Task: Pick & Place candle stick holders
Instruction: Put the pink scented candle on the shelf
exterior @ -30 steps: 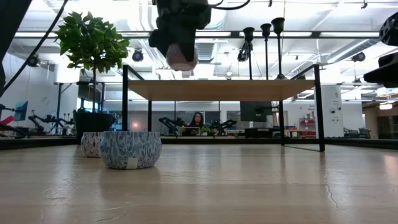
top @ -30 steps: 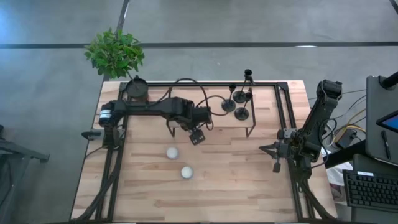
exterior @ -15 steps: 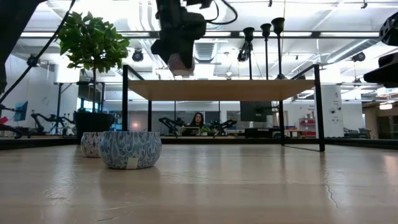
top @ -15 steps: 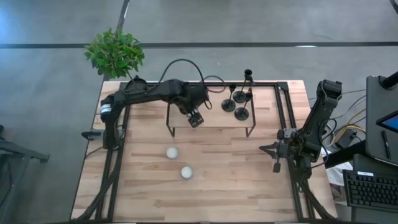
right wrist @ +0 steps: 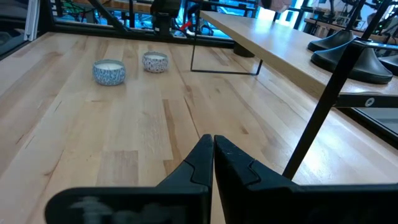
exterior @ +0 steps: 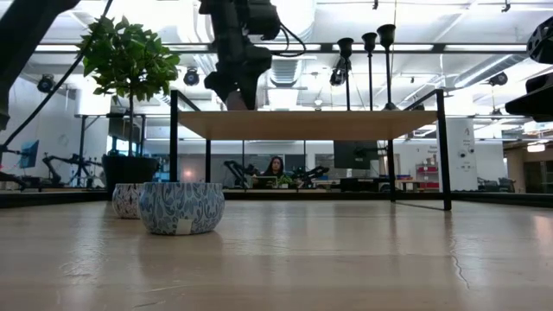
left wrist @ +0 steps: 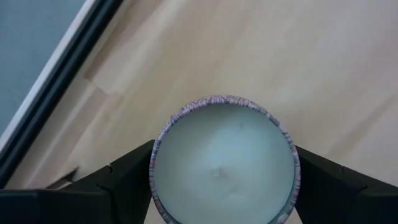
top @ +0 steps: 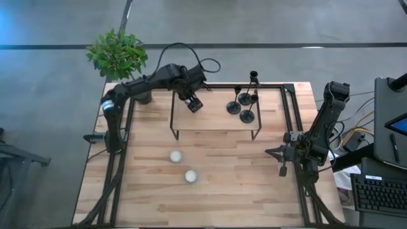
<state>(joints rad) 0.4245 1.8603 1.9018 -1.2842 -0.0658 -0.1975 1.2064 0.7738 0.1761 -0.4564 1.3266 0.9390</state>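
Three black candle stick holders [top: 245,105] stand by their disc bases on the far right part of a raised wooden shelf [top: 219,122]; their cup tops show in the low view [exterior: 370,39]. My left gripper [top: 194,104] is over the shelf's far left part and holds a white candle in a patterned tin [left wrist: 224,163]. In the low view my left gripper [exterior: 235,86] shows above the shelf [exterior: 302,123]. My right gripper [right wrist: 213,146] is shut and empty, well above the table at its right edge [top: 283,152]. My left gripper pinches the candle tin's round wall [left wrist: 157,163] between its two fingers [left wrist: 127,180], one on each opposite side. The fingers come from above, pointing down. The tin sits level with its wax face up. Whether it touches the shelf cannot be told.
Two more patterned candle tins [top: 176,156] [top: 190,176] stand on the table in front of the shelf, also seen in the low view [exterior: 181,207]. A potted plant [top: 117,56] stands at the far left corner. Black frame rails [top: 289,114] run along the table's sides.
My left gripper has gone toward the table's far edge and a little left, carrying the candle from in front of the shelf to over the shelf's far left part. It has kept hold of the tin.
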